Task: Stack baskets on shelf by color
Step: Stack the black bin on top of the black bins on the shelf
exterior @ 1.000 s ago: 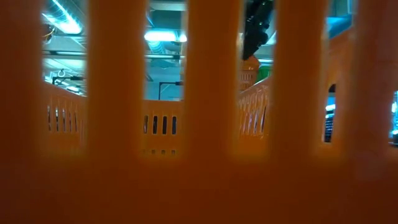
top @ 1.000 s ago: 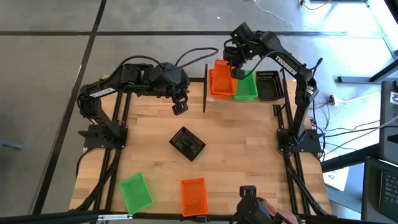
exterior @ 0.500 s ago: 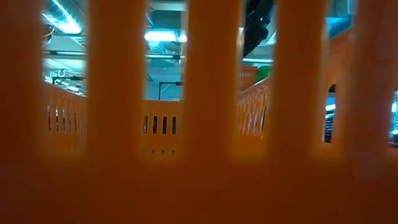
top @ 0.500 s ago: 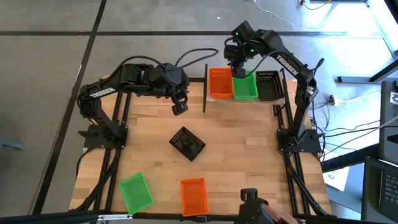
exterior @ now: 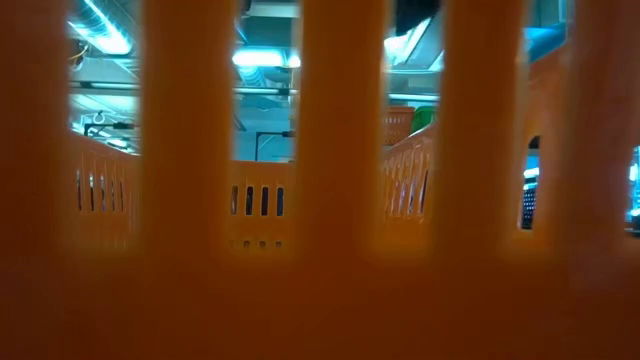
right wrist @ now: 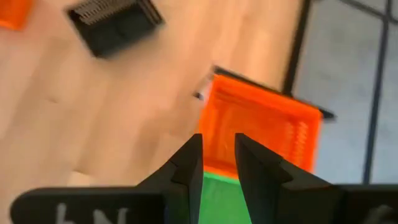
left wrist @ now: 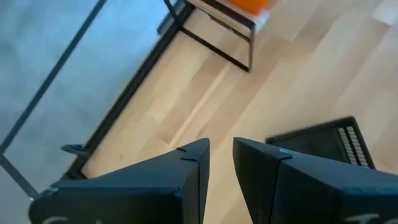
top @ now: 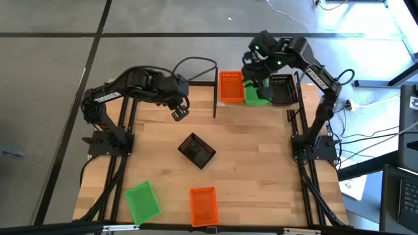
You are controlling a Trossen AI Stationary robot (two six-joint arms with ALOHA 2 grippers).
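The shelf stands at the table's far edge. On it lie an orange basket at the left, a green basket in the middle and a black basket at the right. My right gripper hovers over the green basket, empty, with a narrow gap between its fingers. My left gripper is open and empty above the table, left of the shelf. A black basket lies at mid-table. A green basket and an orange basket lie near the near edge.
The orange basket at the near edge stands right in front of the low camera and blocks most of that view. The shelf's black upright stands between my left gripper and the shelf. Bare wood lies around the mid-table black basket.
The orange basket that my right gripper held tilted over the shelf's left end now lies flat on the shelf. My right gripper has left it and gone up and toward the table's right, over the green basket. My left gripper has moved a little toward the table's left.
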